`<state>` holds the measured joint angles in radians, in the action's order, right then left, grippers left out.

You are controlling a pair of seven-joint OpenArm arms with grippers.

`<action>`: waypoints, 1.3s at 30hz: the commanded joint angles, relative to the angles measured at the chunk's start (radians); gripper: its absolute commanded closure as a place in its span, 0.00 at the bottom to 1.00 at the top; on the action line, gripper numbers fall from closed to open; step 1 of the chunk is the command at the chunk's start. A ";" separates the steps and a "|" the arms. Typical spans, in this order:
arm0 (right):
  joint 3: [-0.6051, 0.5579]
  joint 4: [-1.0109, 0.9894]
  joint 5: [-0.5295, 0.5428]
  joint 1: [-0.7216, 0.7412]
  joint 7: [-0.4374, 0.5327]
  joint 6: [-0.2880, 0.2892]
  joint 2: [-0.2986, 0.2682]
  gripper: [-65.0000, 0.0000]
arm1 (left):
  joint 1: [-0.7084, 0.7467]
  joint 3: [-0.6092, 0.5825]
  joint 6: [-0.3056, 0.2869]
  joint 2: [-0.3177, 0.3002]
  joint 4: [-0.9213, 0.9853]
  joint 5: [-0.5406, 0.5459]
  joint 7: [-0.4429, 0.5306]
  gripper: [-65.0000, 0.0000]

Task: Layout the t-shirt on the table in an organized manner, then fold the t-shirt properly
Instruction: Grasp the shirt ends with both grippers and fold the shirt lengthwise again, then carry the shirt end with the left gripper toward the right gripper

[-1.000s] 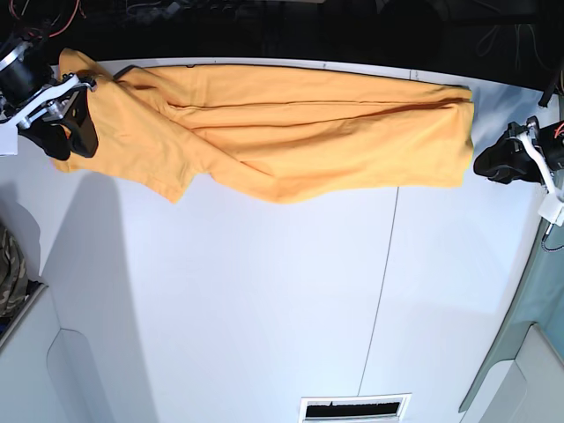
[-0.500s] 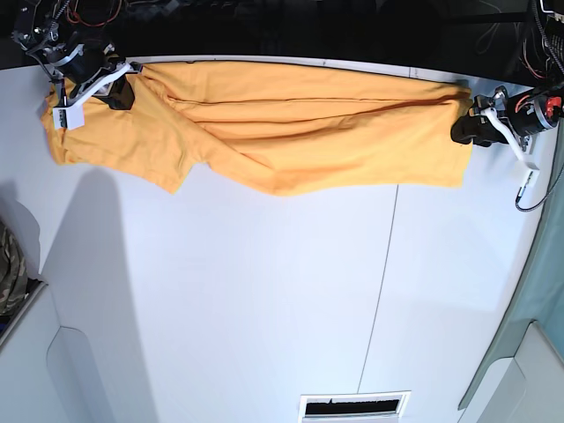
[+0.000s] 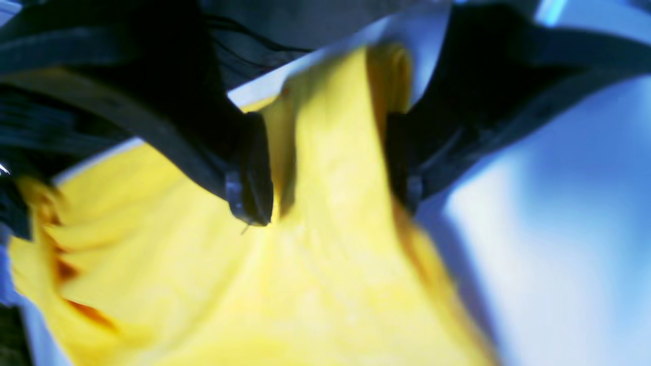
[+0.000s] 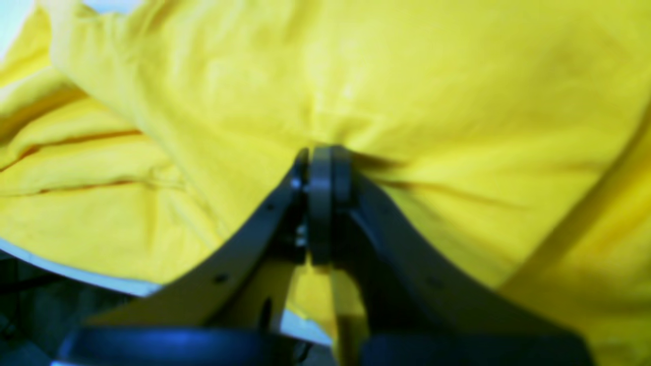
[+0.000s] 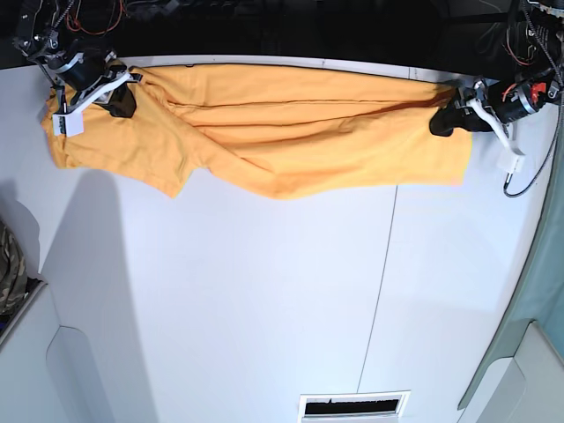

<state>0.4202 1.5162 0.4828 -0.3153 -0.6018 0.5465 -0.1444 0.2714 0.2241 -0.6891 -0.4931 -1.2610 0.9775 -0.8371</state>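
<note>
The right gripper (image 4: 320, 162) pinches the t-shirt (image 5: 291, 141) shut at one end — an anchor (probably for stretching) — while the left gripper (image 3: 325, 168) straddles the far hem, jaws wide.

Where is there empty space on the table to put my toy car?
The table is bare from the t-shirt down to the near edge, on both sides of its thin seam. The far edge is crowded: the shirt stretches between both grippers.
</note>
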 commanded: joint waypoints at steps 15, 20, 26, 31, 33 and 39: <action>0.003 0.011 0.022 0.008 0.007 0.007 -0.010 1.00 | -0.031 0.055 -0.009 -0.028 -0.289 0.096 -0.110 1.00; 0.003 0.011 0.022 0.010 0.005 0.007 -0.010 1.00 | 0.000 -0.072 -0.009 -0.028 -0.532 0.139 -0.118 1.00; 0.003 0.011 0.022 0.010 0.002 0.008 -0.010 1.00 | -0.063 -0.320 0.043 0.094 -0.568 -0.121 0.003 1.00; 0.003 0.011 0.023 0.010 -0.002 0.007 -0.010 1.00 | -0.134 -0.430 0.076 0.245 -0.482 -0.302 0.037 1.00; 0.003 0.011 0.023 0.010 -0.005 0.007 -0.010 1.00 | -0.153 -0.467 0.076 0.286 -0.414 -0.348 0.051 0.96; 0.003 0.018 0.093 0.010 -0.005 0.007 -0.018 0.81 | -0.222 -0.558 0.076 0.362 -0.268 -0.369 0.062 0.40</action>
<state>0.4202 1.5166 0.5602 -0.3077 -0.6220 0.5472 -0.1493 0.0654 -0.3370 -0.6060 -0.1349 -1.5127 0.5838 -0.8005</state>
